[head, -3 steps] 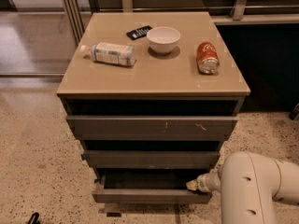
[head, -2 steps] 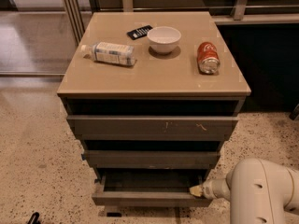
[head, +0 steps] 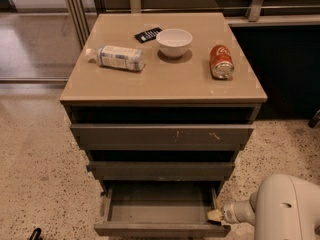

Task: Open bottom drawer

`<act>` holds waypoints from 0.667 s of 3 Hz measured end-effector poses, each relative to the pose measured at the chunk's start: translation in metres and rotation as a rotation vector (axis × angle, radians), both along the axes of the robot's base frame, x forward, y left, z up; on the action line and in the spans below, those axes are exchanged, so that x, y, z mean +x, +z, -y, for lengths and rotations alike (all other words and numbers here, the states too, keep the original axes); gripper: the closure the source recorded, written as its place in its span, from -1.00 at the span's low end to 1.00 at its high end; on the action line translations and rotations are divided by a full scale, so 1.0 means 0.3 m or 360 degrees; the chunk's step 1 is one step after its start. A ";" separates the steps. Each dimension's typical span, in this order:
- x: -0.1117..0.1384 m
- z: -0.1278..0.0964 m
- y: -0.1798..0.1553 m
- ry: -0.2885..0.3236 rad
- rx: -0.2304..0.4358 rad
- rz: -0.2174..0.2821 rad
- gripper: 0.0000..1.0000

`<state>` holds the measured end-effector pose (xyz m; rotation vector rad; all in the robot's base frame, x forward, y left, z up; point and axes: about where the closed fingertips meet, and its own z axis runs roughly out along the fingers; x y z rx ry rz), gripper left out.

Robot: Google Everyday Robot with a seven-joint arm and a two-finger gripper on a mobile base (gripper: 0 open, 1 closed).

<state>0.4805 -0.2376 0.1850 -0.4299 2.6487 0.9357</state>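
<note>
In the camera view, the bottom drawer (head: 159, 228) sat lowest of 3 in the cabinet (head: 165, 86), drawn well out from the cabinet's face, with nothing showing inside. It looked like a rigid box on slides, probably light. It would likely run straight if pulled squarely and bind if tugged from 1 corner, so the front panel's top lip seemed the sound place to hold.

The gripper (head: 216, 215) lay at the cabinet's lower right, touching the drawer's front right corner. Whether it was wide or narrow, I could not tell. The white arm (head: 287, 209) reached in low from the cabinet's right, wrist slanting down. On the cabinet's top rested a bottle (head: 116, 57), a bowl (head: 174, 41) and a can (head: 221, 61).
</note>
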 end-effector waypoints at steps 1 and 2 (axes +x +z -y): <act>-0.095 0.013 0.018 0.0057 0.0072 -0.0024 1.00; -0.142 0.018 0.042 0.0086 0.0122 -0.0014 1.00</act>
